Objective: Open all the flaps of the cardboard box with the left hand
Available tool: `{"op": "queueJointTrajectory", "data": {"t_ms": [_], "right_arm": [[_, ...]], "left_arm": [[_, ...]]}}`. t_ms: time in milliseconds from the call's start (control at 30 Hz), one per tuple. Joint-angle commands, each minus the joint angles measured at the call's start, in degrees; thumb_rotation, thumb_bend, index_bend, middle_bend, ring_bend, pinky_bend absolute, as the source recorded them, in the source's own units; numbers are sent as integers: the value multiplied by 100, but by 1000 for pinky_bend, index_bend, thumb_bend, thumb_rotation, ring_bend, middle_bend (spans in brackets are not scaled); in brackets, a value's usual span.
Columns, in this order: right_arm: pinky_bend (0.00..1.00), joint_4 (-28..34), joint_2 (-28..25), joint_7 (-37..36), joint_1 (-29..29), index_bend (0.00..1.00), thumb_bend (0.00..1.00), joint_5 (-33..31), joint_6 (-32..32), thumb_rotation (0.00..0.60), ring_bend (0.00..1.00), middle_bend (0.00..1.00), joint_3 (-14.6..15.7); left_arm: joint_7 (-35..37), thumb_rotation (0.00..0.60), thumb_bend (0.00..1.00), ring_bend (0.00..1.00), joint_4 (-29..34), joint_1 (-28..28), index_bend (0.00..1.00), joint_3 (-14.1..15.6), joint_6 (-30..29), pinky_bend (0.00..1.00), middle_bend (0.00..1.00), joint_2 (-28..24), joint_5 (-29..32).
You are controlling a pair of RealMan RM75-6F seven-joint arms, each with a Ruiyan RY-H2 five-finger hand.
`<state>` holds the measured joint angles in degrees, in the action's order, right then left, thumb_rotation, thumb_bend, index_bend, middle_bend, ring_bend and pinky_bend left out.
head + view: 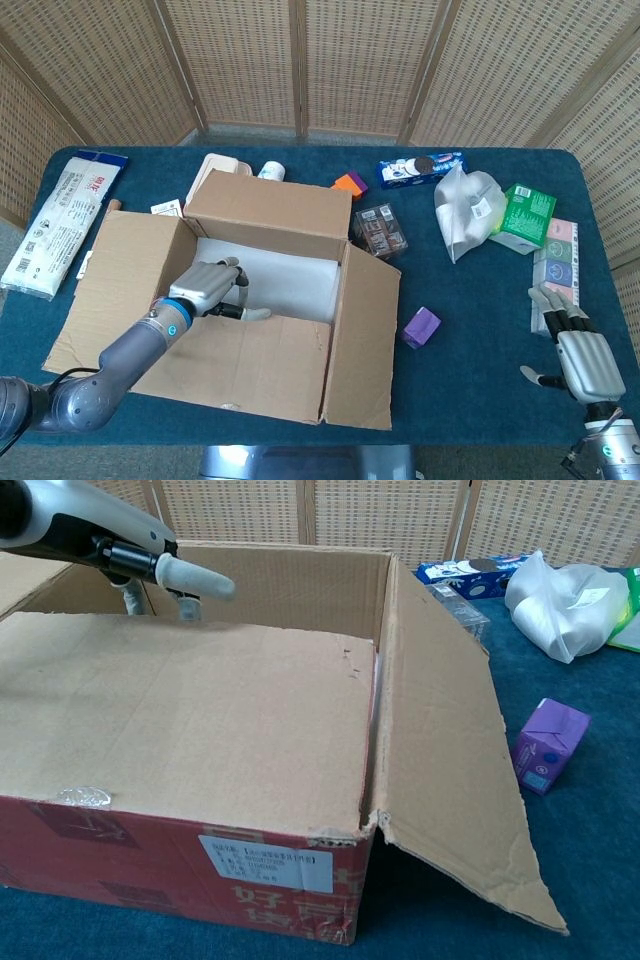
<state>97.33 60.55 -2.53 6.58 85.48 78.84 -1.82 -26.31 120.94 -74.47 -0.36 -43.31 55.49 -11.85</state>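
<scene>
The cardboard box (270, 215) (300, 580) sits mid-table. Its left flap (115, 270), far flap and right flap (365, 335) (440, 750) are folded out. The near flap (245, 360) (190, 715) still lies over the front half of the opening. My left hand (208, 285) (95, 535) is at the near flap's inner edge, fingers dipping into the box behind that edge and thumb stretched over the flap. It holds nothing that I can see. My right hand (578, 355) rests open on the table at the far right.
Around the box lie a purple carton (421, 326) (549, 744), a clear bag (466, 210) (565, 595), a cookie pack (420, 168), a green box (527, 213), a brown snack box (380, 232) and a long white packet (62, 220) at the left.
</scene>
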Motion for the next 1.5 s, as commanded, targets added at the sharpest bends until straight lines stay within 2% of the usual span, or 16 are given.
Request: {"op": "queueJointTrajectory", "data": {"t_ms": [33,167,333,567,967,1200,1333,1500], "right_arm": [[151,4,1,6,-1,0,0,2,7,600,0,0,-1],[150,9,-4,3,-7,0,0,5,21,600,0,0,-2],[150,8,-6,-6,-5,0,0,4,22,600,0,0,-4],[151,14,-10,-4,-9,0,0,12,36,600,0,0,-4],[151,17,-17,-32,-1,0,0,16,20,600,0,0,1],[151,35,-18,-26,2,0,0,38,4,600,0,0,22],[150,34,-13,-17,0,0,0,31,6,600,0,0,21],[151,35,-15,-27,2,0,0,26,9,600,0,0,15]], "left_arm": [[-51,134,0,173,64,-153,500,76,121,424,332,-75,163],[-9,135,0,196,120,-243,500,114,220,437,351,-134,224],[20,134,0,284,116,-400,501,246,483,463,429,-282,388],[248,136,0,327,36,-651,501,408,1137,464,467,-463,641],[1016,136,0,336,80,-444,496,211,1619,518,473,-992,22],[1467,131,0,335,32,-351,491,187,2158,522,470,-1205,-270],[1861,134,0,334,17,-256,485,35,2532,527,468,-1410,-438],[2588,133,0,333,14,167,465,-557,3202,529,461,-1908,-835]]}}
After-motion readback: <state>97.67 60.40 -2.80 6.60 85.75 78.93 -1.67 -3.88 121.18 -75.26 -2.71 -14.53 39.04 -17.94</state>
